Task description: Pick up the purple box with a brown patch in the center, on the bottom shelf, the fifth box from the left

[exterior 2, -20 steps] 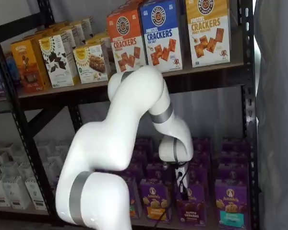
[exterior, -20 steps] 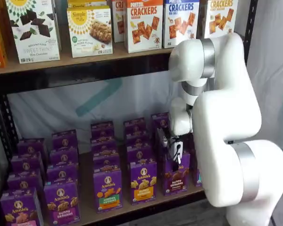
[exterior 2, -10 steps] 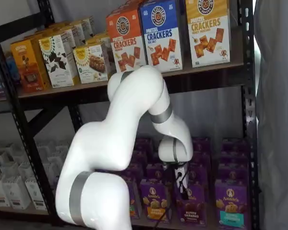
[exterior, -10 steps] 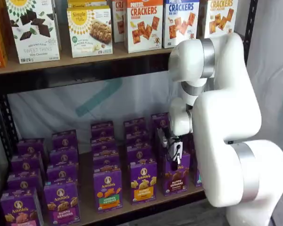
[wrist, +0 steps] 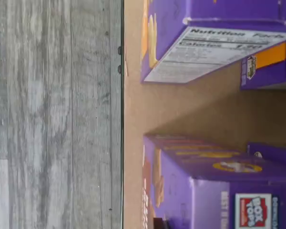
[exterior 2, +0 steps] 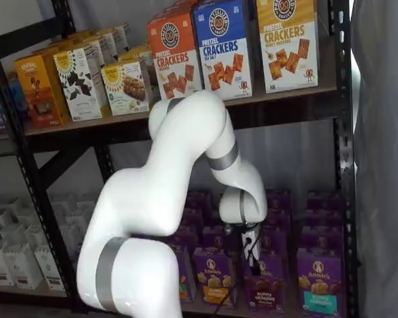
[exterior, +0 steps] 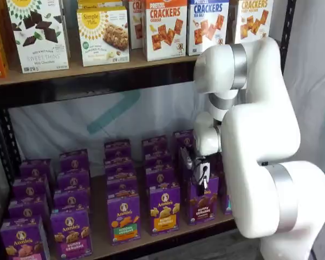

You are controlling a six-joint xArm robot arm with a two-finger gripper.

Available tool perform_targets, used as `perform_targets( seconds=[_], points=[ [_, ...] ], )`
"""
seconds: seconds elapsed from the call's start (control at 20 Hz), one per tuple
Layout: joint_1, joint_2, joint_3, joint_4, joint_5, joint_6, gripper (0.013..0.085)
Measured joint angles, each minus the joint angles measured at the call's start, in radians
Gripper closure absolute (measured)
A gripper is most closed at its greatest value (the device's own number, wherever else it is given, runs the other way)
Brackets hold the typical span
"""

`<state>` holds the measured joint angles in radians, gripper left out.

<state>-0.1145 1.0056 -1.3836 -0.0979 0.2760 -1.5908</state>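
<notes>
Hardly shifted since half a second ago: gripper (exterior: 199, 174) parked in the same spot at the front row, boxes there unmoved. White smooth body with black fingers, seen side-on in both shelf views (exterior 2: 251, 248), so cannot tell whether spread or closed; no gap visible, nothing plainly held.

Right at the fingertips, the purple box (exterior: 201, 201): matte cardboard carton, rectangular, standing upright with long axis vertical, printed front facing out from the shelf toward the cameras, dark brown cookies and brown band across it. Fingers down below its top edge; contact not discernible. Same carton at the gripper from the other side too (exterior 2: 264, 286).

Beside it, away from the arm, a like carton with an orange band (exterior: 164, 208); on the opposite side, shown only in a shelf view, one with a teal band (exterior 2: 317, 286). More purple cartons in rows behind.

Underneath all, the bottom shelf (exterior: 99, 227): light-brown wooden board, black metal front rail.

Only in the wrist view, turned on its side: tan board grain (wrist: 133, 109), thin black rail edge, grey wood-pattern floor (wrist: 52, 114) beyond it, a white nutrition panel (wrist: 214, 52) on a carton's side.

Above the gripper, glossy white arm (exterior: 260, 135) with grey joint rings, and cracker boxes (exterior: 165, 30) on the upper board.
</notes>
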Motion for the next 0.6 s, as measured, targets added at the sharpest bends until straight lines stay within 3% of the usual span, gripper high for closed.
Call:
perform_targets(
  seconds=[0.2, 0.35, 0.6],
  points=[
    [-0.002, -0.003, 0.001, -0.02, 0.005, 0.017, 0.069],
    [-0.003, -0.005, 0.0, -0.049, 0.018, 0.043, 0.069],
    [0.0, -0.017, 0.014, -0.053, 0.018, 0.049, 0.069]
  ],
)
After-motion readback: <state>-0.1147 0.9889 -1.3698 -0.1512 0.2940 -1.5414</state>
